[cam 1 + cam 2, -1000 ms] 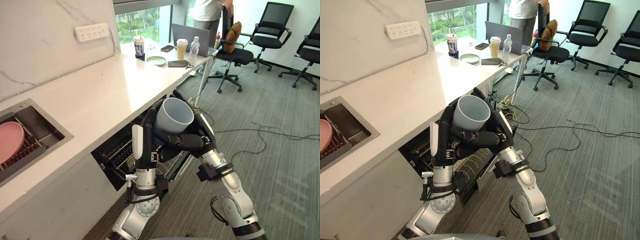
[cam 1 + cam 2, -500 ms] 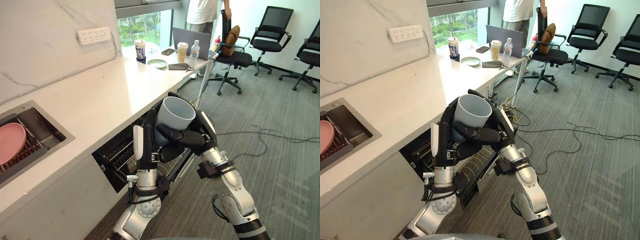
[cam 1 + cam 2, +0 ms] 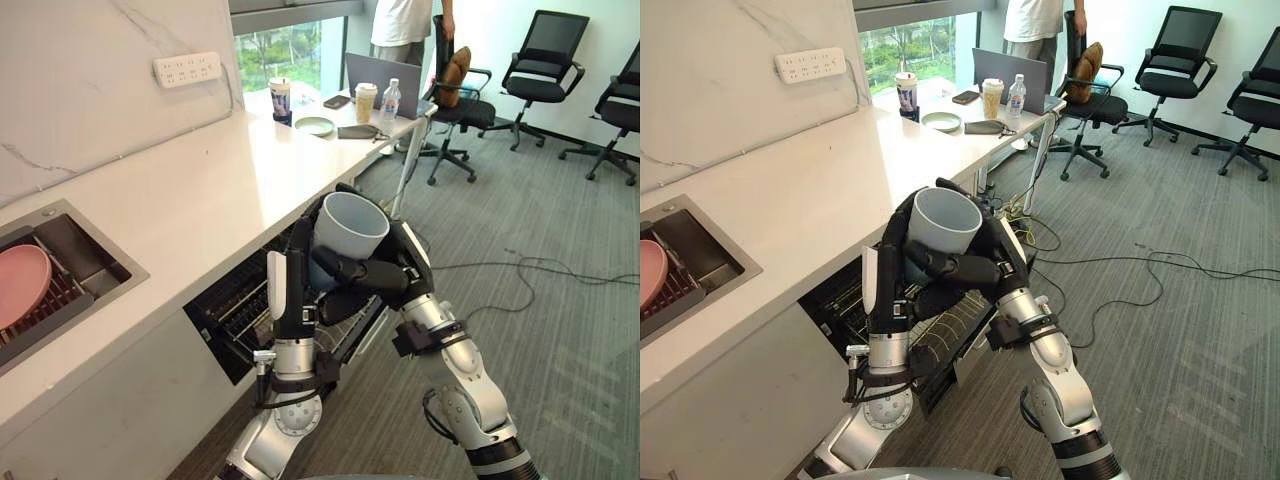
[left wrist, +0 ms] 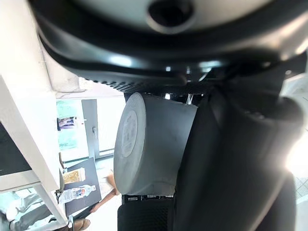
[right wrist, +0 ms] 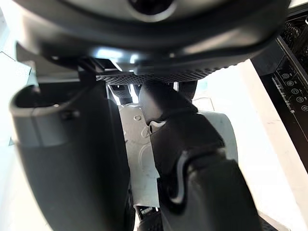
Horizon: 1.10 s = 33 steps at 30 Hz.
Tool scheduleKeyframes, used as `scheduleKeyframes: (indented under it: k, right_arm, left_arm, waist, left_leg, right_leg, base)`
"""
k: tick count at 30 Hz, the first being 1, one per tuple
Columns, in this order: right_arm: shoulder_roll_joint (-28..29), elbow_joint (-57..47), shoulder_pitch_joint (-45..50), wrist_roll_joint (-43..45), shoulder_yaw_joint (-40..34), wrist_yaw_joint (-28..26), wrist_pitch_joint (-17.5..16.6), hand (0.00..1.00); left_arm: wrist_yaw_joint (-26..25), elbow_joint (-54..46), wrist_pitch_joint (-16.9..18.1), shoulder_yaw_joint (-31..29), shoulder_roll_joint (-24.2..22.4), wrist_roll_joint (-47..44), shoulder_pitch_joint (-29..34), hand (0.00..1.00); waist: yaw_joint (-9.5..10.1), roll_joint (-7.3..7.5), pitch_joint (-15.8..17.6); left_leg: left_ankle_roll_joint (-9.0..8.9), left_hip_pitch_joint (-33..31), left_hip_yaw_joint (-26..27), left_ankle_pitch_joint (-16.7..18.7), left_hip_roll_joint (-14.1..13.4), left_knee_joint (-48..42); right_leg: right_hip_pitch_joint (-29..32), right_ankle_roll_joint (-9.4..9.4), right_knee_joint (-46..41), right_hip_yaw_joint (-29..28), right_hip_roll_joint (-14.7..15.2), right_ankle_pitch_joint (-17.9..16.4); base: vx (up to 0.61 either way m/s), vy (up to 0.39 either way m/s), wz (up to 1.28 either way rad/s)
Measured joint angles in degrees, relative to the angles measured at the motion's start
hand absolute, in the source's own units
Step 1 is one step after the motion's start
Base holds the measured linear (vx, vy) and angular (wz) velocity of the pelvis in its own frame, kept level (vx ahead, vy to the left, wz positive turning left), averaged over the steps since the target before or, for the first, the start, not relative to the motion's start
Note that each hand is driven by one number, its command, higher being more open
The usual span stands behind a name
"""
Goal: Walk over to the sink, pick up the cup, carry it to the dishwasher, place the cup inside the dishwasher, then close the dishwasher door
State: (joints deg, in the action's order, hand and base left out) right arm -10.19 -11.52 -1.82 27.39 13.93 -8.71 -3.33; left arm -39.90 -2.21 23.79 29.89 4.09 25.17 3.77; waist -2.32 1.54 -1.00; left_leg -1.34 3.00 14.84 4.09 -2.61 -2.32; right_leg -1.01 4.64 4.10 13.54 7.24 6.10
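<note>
The cup (image 3: 345, 235) could slip or tip as you lower it. Both hands crowd its smooth wall, so if one lets go early, the other may not hold it level. Your knuckles could also catch the edge of the surface (image 3: 200, 200) or the wire rack on the way down.

Your left hand (image 3: 295, 285) stands upright against the cup's near side, with its fingers straight up along the wall. Your right hand (image 3: 388, 275) wraps the cup from the other side, its thumb lying across the front below the rim. Both hands are closed on the cup.

The cup is in the air between the two hands, mouth up and tilted slightly towards the room. It touches nothing else. Directly below the hands, the dishwasher (image 3: 232, 312) stands open under the surface, with its dark rack showing. The white surface runs along your left. The sink (image 3: 90, 262) is set into it well away from the cup, with a pink plate (image 3: 20, 282) inside.
</note>
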Motion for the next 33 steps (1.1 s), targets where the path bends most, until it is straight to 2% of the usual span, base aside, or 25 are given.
scheduleKeyframes:
  k: [8, 33]
  right_arm:
    - [1.1, 2.0, 0.0, 2.4, 0.0, 0.5, 0.8, 0.00]
    - [5.5, 6.8, 0.3, 10.5, 0.0, 1.0, 1.4, 0.00]
  left_arm:
    - [1.5, 0.0, -0.4, 0.3, 0.0, -3.8, 0.6, 1.00]
    - [1.7, 0.8, -1.3, -1.5, -0.8, -6.1, 1.4, 1.00]
  waist:
    - [0.00, 0.00, 0.0]
    - [0.06, 0.03, 0.1]
  left_leg:
    - [-0.05, 0.2, 0.0, -0.3, -0.1, 0.6]
    - [0.04, 1.6, -0.3, -2.0, 0.6, 4.2]
  right_leg:
    - [0.0, 0.00, 0.0, 0.0, 0.0, 0.0]
    - [0.0, 0.16, 0.2, 0.5, 0.0, -0.1]
  base:
    - [0.00, 0.000, 0.00]
    - [0.00, -0.002, 0.00]
